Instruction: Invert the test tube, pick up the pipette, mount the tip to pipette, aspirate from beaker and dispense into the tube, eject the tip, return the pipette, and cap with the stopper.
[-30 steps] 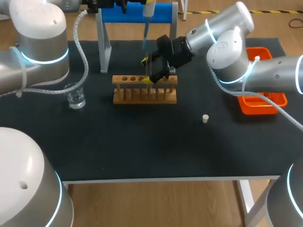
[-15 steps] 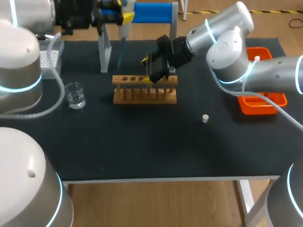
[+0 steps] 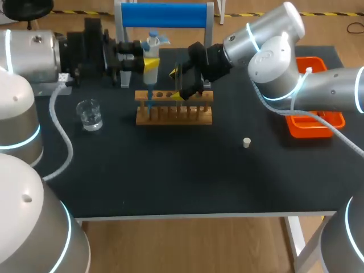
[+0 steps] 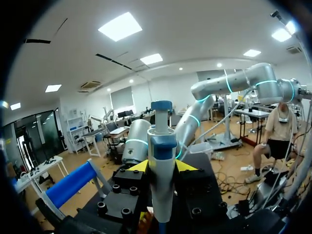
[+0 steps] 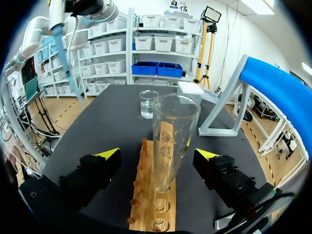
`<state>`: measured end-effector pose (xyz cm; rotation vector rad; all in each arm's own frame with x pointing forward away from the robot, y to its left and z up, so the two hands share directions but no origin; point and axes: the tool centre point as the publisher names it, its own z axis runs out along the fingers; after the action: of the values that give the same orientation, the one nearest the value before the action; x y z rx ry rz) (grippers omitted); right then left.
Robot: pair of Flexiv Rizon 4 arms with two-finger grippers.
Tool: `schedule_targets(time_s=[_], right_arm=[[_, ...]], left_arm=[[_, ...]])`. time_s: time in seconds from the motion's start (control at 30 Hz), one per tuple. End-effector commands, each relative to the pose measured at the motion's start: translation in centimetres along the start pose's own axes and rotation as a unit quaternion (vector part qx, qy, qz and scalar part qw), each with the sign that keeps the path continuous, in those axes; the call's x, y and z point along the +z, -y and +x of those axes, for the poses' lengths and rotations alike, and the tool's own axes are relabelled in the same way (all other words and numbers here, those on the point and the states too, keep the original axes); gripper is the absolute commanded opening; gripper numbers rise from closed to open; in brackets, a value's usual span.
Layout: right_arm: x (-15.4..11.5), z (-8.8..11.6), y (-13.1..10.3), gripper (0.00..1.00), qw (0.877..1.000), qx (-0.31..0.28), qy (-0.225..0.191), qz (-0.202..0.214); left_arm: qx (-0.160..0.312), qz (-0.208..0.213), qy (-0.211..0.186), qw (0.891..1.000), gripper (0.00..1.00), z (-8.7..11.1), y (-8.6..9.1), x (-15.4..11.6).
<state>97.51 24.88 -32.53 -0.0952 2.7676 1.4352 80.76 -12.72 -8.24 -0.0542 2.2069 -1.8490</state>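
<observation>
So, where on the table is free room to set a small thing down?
Free: the bare table between the rack and the front edge, on both sides of the stopper. Crowded: at the rack, where left gripper and right gripper stand.

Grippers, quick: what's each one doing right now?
Left gripper: closed, holding the pipette.
Right gripper: open, around the glass tube without gripping it.

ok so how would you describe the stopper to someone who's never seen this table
On the black table, look right of the wooden tube rack and a little toward the front edge, short of the orange tray. The stopper is the small cream plug there, alone on the mat and touching nothing, unlike the clear beaker on the rack's other side.
</observation>
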Motion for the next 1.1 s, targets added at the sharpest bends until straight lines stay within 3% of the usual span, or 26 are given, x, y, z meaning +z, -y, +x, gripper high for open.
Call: schedule_targets(time_s=[0.03,0.5,1.1], right_arm=[[-0.1,-0.1,0.0,1.00,1.000,0.000,-0.002,0.001],[-0.1,-0.1,0.0,1.00,1.000,0.000,-0.002,0.001],[-0.1,-0.1,0.0,1.00,1.000,0.000,-0.002,0.001]], left_arm=[[-0.004,0.007,-0.006,1.000,0.00,0.5,-0.5,1.6],[-0.017,0.020,-0.038,0.999,0.00,1.4,-0.8,5.8],[-0.021,0.009,-0.050,0.998,0.00,1.5,-1.0,6.3]])
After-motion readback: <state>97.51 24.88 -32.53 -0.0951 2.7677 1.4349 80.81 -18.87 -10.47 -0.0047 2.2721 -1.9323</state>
